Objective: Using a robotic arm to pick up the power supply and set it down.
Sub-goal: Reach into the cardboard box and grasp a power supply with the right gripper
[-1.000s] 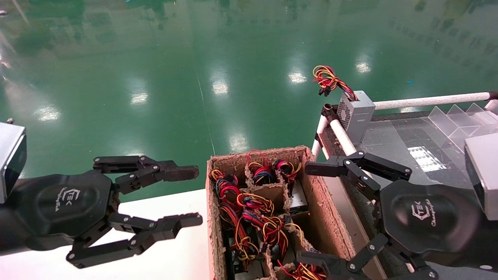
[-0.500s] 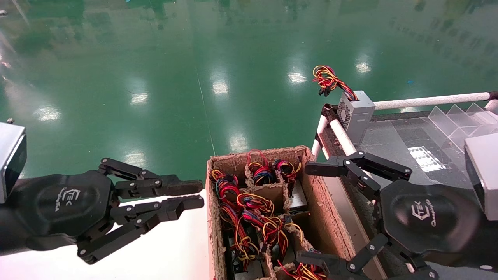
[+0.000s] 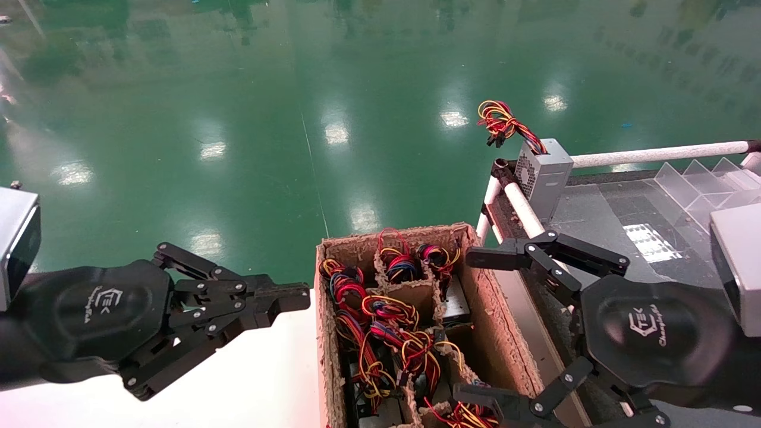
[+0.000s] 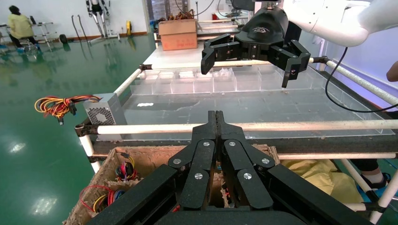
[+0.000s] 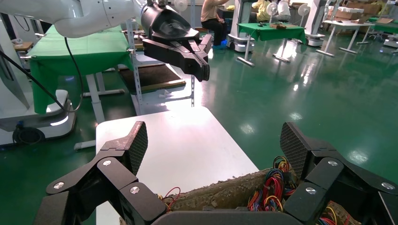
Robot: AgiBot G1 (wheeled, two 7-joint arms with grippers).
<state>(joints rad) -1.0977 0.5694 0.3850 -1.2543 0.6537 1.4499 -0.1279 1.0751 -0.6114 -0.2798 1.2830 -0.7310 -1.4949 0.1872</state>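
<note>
From the head camera you see the left gripper [image 3: 291,297] hanging over the white table [image 3: 261,380] just left of the cardboard box [image 3: 475,309], its jaws pressed together on nothing; the right gripper [image 3: 481,327] sits over the right wall of that box, jaws spread wide and empty; the box's paper dividers hold tangles of red, yellow and blue wires [image 3: 386,321]; the power supply [image 3: 544,175] stands far right on the glass-topped bench [image 3: 624,220], leaning against the white rail [image 3: 520,208] at the bench's corner, well apart from both grippers, its wire bundle [image 3: 502,122] jutting up and to the left.

From the left wrist camera your left gripper [image 4: 216,115] shows its fingers shut tight; beyond it lie the box rim [image 4: 141,154], the power supply [image 4: 104,110] by the rail, and the right gripper [image 4: 248,58] open farther off.

From the right wrist camera your right gripper [image 5: 213,140] has its pads [image 5: 137,145] far apart over the box edge [image 5: 225,192]; the left gripper [image 5: 197,63] hangs closed above the white table [image 5: 178,145].
</note>
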